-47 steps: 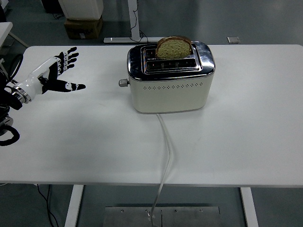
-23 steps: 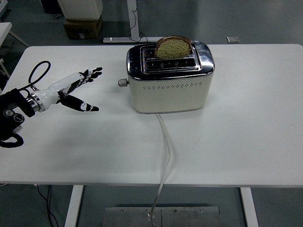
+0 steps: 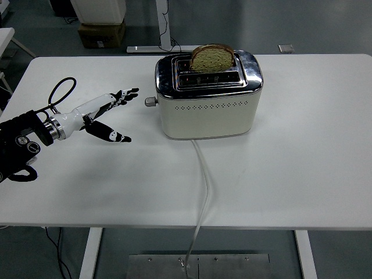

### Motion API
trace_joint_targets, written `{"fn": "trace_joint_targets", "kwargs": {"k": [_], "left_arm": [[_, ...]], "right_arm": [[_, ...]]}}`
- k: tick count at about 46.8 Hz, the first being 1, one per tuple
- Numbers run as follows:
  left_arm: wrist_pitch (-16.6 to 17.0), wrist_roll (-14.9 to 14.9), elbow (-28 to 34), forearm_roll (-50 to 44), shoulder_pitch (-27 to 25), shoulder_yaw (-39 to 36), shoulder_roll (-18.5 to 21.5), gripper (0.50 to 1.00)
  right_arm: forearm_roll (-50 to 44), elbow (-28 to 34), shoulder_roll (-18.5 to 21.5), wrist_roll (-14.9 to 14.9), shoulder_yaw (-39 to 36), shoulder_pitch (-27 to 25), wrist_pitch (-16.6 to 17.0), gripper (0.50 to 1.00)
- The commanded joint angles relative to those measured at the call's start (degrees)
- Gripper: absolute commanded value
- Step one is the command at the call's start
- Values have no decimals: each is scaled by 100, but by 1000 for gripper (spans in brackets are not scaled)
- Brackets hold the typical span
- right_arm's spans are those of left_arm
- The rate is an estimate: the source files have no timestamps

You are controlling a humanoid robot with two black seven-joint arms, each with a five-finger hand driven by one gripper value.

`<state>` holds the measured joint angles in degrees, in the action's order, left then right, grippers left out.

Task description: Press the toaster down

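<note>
A cream toaster [image 3: 208,110] with a shiny chrome top stands at the middle back of the white table [image 3: 290,174]. A slice of bread [image 3: 213,58] sticks up from its rear slot. The lever knob [image 3: 151,102] juts from the toaster's left end, in its raised position. My left hand [image 3: 110,113] reaches in from the left, fingers spread and thumb pointing down-right, holding nothing. Its fingertips [image 3: 132,92] are a short gap left of the lever knob, apart from it. The right arm is out of view.
A white power cord [image 3: 203,192] runs from the toaster's front over the table's near edge. A black cable loop [image 3: 61,93] rises at my left wrist. Boxes and a table leg stand on the floor beyond the far edge.
My left hand has moved right and toward the toaster's lever, turning from palm-up spread to fingers pointing at the knob. The toaster and bread are unmoved.
</note>
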<state>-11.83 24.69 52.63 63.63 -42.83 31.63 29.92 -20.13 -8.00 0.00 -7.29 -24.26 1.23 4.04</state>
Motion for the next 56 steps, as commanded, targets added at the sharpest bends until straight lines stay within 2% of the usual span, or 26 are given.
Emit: {"fn": "trace_joint_targets", "kwargs": {"k": [1, 42, 56], "left_arm": [[5, 0, -7, 0, 3, -8, -65, 1000], [66, 0, -16, 228, -68, -175, -101, 1000], [75, 97, -7, 466, -59, -175, -92, 1000]], "right_arm": [[0, 0, 0, 0, 1, 0, 0, 1000], [0, 0, 0, 0, 1, 0, 0, 1000], [0, 0, 0, 0, 1, 0, 0, 1000]]}}
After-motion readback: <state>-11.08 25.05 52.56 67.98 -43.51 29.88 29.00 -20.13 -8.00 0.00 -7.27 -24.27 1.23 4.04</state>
